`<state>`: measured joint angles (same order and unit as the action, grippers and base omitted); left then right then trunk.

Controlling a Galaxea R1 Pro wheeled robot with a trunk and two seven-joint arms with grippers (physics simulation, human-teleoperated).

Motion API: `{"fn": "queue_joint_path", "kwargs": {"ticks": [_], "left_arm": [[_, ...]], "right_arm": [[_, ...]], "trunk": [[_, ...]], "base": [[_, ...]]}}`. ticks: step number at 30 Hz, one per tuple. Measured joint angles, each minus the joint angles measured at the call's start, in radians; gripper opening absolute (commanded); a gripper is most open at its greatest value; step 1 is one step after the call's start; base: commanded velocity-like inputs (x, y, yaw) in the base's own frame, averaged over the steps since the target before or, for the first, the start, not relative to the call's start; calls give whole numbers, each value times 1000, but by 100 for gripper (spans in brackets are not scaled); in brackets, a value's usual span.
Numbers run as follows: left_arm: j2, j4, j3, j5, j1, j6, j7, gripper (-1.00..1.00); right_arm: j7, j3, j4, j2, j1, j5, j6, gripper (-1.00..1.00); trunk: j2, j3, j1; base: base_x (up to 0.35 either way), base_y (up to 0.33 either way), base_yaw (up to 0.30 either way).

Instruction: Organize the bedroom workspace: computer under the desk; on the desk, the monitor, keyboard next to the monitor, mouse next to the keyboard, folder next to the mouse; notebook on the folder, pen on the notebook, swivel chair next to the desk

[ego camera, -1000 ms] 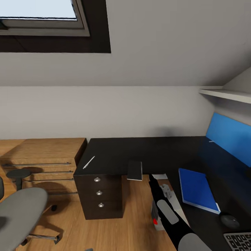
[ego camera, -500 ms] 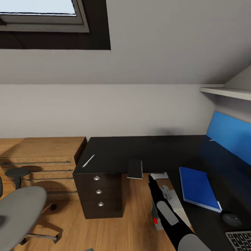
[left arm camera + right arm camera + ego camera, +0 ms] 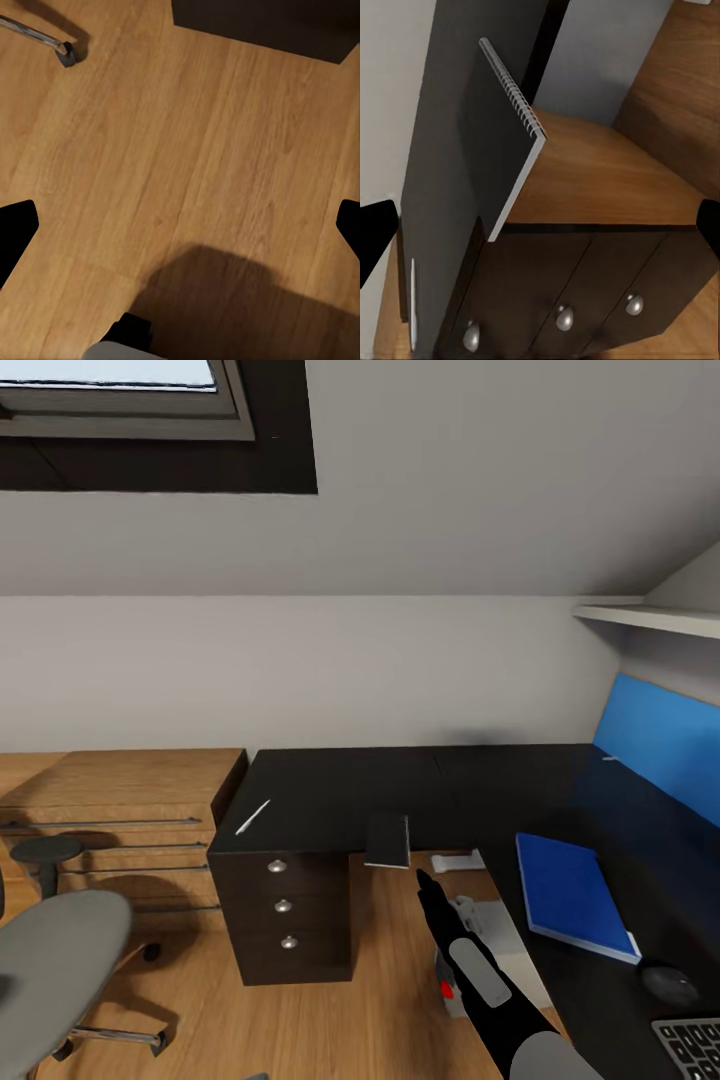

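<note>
Right fingers point(image 3: 540, 225) spread wide, empty, aimed at the spiral-bound notebook point(image 3: 502, 142) just ahead, overhanging the front edge of the black worktop point(image 3: 400, 785). Pen point(image 3: 253, 817) on the same worktop above the three silver-knobbed drawers point(image 3: 283, 906), beyond the notebook from the fingers. Blue folder point(image 3: 570, 895), mouse point(image 3: 668, 983) and keyboard point(image 3: 695, 1045) along the worktop's other wing. Left fingers point(image 3: 180, 225) parted over bare wood floor point(image 3: 187, 150). Swivel chair point(image 3: 55, 960) near the drawers.
</note>
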<state>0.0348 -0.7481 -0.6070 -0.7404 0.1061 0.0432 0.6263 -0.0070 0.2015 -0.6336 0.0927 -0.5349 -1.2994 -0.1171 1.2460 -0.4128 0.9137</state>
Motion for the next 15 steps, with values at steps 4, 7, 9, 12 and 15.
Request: {"fn": "queue_joint_path", "kwargs": {"ticks": [4,7,9,12,15], "left_arm": [[-6,4,-1,-1,0,0,0,100],[-7,5,-1,-1,0,0,0,100],[-6,5,0,-1,0,0,0,100],[-6,5,1,-2,0,0,0,100],[-6,5,1,-2,0,0,0,100]], "right_arm": [[0,1,5,1,0,0,16,100],[0,2,9,2,0,0,17,100],[0,3,11,3,0,0,17,100],[0,3,12,3,0,0,17,100],[1,3,12,3,0,0,18,100]], "trunk": [[28,-13,15],[49,-22,27],[63,-28,35],[84,-38,46],[105,-47,58]], "base": [[0,0,0],[0,0,0],[0,0,0],[0,0,0],[0,0,0]]}}
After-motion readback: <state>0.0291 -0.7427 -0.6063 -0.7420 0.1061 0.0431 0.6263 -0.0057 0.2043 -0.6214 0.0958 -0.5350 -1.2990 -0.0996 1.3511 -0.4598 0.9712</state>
